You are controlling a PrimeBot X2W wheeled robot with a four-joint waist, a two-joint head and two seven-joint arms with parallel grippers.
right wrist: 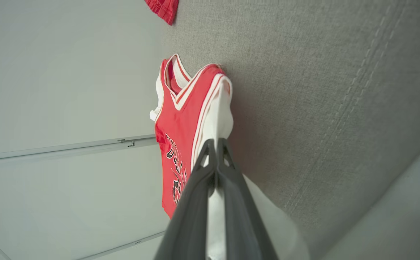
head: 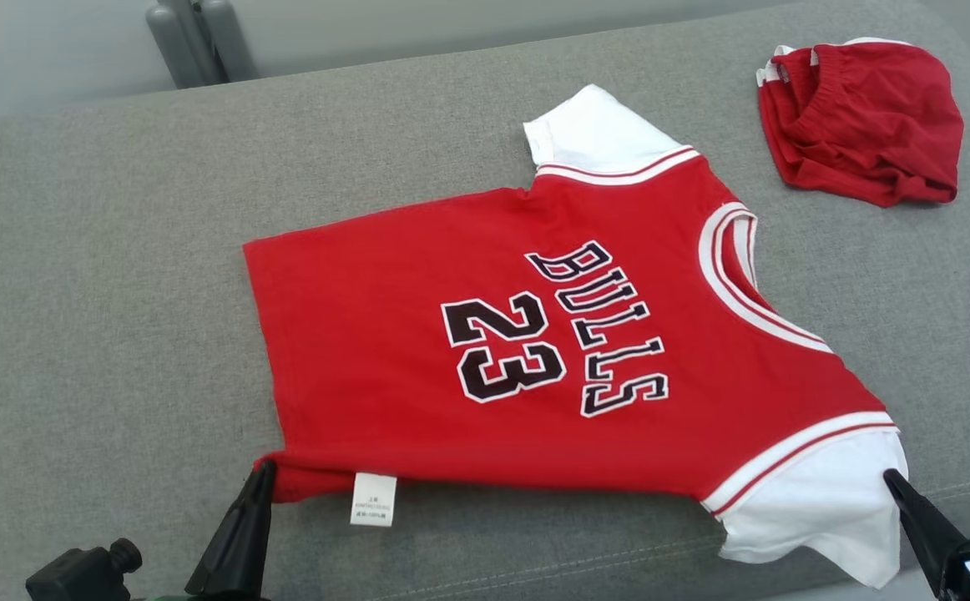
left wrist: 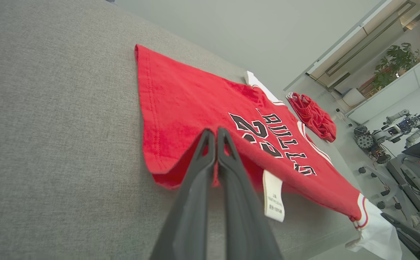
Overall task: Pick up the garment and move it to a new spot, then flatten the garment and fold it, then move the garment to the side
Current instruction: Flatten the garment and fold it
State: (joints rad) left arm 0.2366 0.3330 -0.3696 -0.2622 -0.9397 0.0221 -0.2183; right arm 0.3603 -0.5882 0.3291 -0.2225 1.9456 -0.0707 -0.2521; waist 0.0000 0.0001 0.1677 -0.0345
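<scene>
The garment (head: 535, 351) is a red jersey with white sleeves and black "BULLS 23" lettering. It lies spread face up on the grey cushion (head: 101, 275), collar toward the right. My left gripper (head: 264, 469) is shut on the hem corner near the white care tag (head: 373, 498); the left wrist view shows its fingers (left wrist: 215, 135) pinching the red cloth (left wrist: 195, 101). At the lower right, my right gripper (head: 892, 477) is shut on the near white sleeve (head: 827, 501). In the right wrist view that gripper (right wrist: 217, 142) clamps the white sleeve cloth (right wrist: 219, 115).
A crumpled pair of red shorts (head: 865, 117) lies at the cushion's far right corner. Grey cushion surface stretches bare to the left of the jersey. The cushion's front edge (head: 535, 576) runs just below my grippers. Beyond the cushion stand other robots (left wrist: 390, 133).
</scene>
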